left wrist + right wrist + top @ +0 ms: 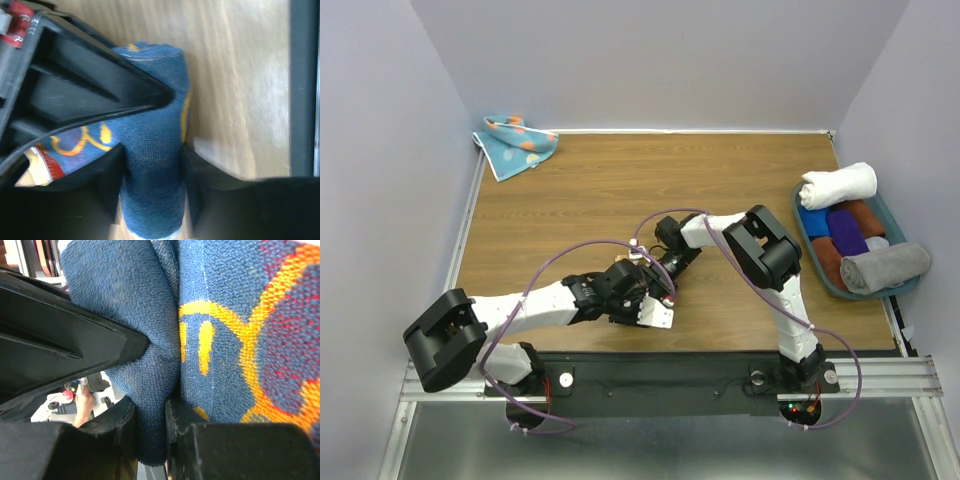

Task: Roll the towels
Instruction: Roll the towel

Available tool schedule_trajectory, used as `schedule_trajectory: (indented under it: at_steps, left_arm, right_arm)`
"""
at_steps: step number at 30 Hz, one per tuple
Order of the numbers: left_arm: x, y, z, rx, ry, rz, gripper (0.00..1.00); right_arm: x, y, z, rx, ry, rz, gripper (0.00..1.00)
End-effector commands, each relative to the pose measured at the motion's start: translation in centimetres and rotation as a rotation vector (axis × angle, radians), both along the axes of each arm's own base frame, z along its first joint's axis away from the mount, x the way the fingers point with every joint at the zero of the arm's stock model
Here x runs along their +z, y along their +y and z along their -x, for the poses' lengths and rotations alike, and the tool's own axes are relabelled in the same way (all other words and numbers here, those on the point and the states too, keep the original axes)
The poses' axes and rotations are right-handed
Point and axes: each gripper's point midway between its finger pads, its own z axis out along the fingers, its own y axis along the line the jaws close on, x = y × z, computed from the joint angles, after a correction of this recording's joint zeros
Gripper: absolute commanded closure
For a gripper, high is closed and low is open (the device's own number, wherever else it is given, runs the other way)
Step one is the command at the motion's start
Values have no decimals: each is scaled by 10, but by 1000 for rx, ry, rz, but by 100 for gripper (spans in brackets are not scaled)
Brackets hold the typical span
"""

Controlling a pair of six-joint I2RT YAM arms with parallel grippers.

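**Top view:** The dotted towel (515, 143) lies loose and unrolled at the far left corner of the surface (620, 190), well apart from both arms. The left claw (650, 300) and right claw (655, 268) meet near the middle front, hiding what is between them. A basket (837, 290) on the right holds rolled towels.

**Left wrist:** The navy towel (152, 165) is bunched into a thick roll. The fingers (200, 180) are closing on both its flanks, so it is not yet clamped. Its long axis runs up the frame along the wood grain, pointing away from the claw.

**Right wrist:** The claw is pinched on a fold of the navy cloth.

**Progress:** I judge the first towel mid-roll and the second not yet begun.
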Motion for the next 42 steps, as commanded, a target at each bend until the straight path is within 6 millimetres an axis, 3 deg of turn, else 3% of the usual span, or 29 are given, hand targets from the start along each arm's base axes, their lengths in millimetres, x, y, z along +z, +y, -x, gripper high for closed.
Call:
schedule_trajectory:
  at_steps: [1,2,3,6,10,11,12,16,17,20,21,25,26,28,29,31,32,33,37,42]
  left_arm:
    - [10,1,-5,66,-10,13,60]
    - [7,5,-1,68,6,2,66]
    - [5,7,2,67,22,-7,78]
    - [-3,16,20,59,114,-50,89]
    - [-11,19,35,36,221,-74,94]
    - [-10,18,32,45,237,-69,95]
    - [-9,18,31,48,251,-64,96]
    - [-7,19,26,52,379,-44,96]
    - [-1,19,14,81,390,-17,96]
    - [0,20,7,81,475,-3,96]
    - [0,20,6,83,498,-3,96]
    - [-5,30,9,65,689,-27,96]
    - [-9,32,0,91,725,-27,96]
    - [-14,38,0,103,828,-30,96]
    - [-9,33,-10,103,837,-9,96]
    - [-12,35,-9,116,944,-2,96]
    - [-9,34,-22,132,952,19,96]
    - [-8,36,-20,132,997,20,95]
    - [-20,39,-30,173,1078,7,94]
    - [-30,41,-40,221,1132,-16,93]
  right_arm:
    - [-3,-5,-10,-17,-6,23,81]
    - [-4,-7,-14,-30,-5,24,75]
    - [-3,-8,-16,-37,-4,27,74]
    - [-2,-11,-26,-61,-26,38,66]
    - [11,-13,-45,-104,-77,38,46]
    - [22,-15,-56,-128,-101,22,26]
    - [27,-17,-62,-144,-117,21,24]
    - [56,-29,-93,-235,-192,-1,20]
    - [68,-37,-104,-268,-231,-11,19]
    - [84,-52,-122,-324,-332,0,18]
    - [100,-55,-126,-336,-401,-13,18]
    - [121,-68,-127,-355,-574,-3,19]
    - [123,-71,-127,-350,-612,2,19]
    - [132,-77,-122,-356,-672,3,19]
    - [130,-80,-124,-350,-722,24,19]
    - [131,-84,-125,-345,-789,52,19]
    - [136,-83,-122,-337,-832,51,19]
    - [129,-85,-125,-340,-872,84,19]
    - [124,-70,-119,-300,-1039,133,19]
    - [115,-26,-103,-191,-1233,138,14]
